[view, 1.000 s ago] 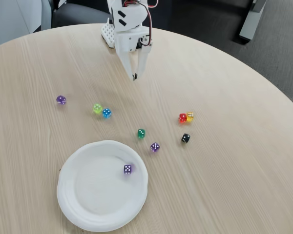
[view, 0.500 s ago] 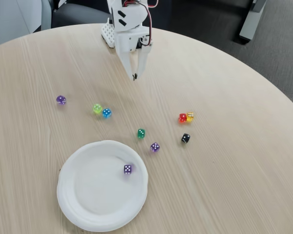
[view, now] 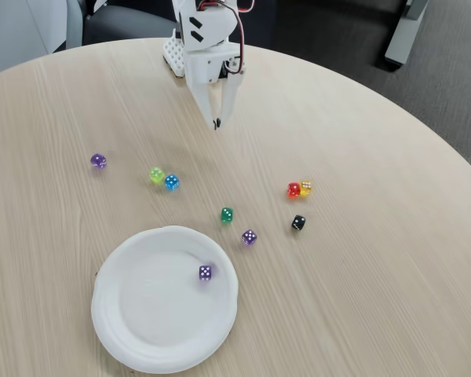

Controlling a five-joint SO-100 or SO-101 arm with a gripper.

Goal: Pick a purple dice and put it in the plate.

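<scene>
dice (view: 206, 272) lay inside the plate (view: 118, 330), so the job looked done.
your gripper (view: 216, 123) hung well apart, jaws closed, empty.

It looks like an office or meeting room: a large round pale wood-grain laminate table (view: 377, 259), dark grey carpet (view: 447, 86) at upper right, a dark upholstered chair seat (view: 129, 23) at upper left.

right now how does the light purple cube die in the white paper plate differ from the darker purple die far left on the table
The light purple cube die lies inside the white paper plate, near its right rim; the darker purple die sits on the bare wooden table. The plate die looks paler and square-edged with clear white pips; the darker one looks rounder. Both are small, translucent and untouched by the gripper.
</scene>
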